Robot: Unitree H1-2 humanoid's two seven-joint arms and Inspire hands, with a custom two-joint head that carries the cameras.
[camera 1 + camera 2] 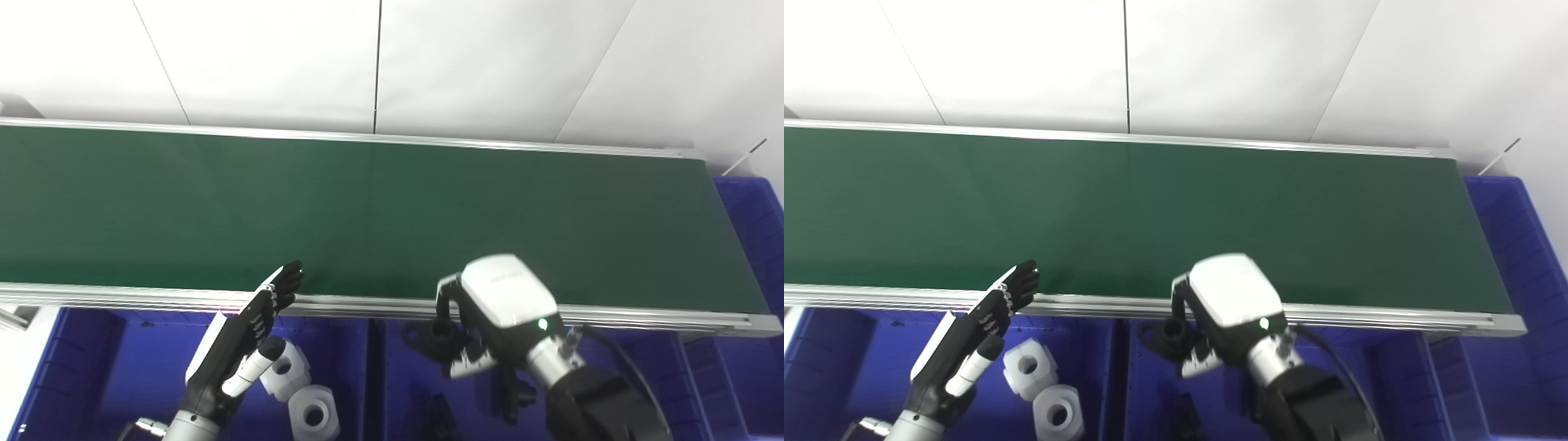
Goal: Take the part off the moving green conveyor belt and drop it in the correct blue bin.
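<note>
The green conveyor belt (367, 208) runs across the view with no part showing on it. My right hand (490, 318) is shut on a black part (432, 337) with round holes. It holds the part just past the belt's near rail, above the middle blue bin (398, 373). My left hand (245, 337) is open and empty, fingers straight. Its fingertips reach the belt's near edge above the left blue bin (122, 367).
Two white ring-shaped parts (288, 367) (313, 413) lie in the left bin beside my left hand. Dark parts (514, 392) lie in the middle bin under my right arm. Another blue bin (753, 214) stands at the belt's right end. A white wall lies behind the belt.
</note>
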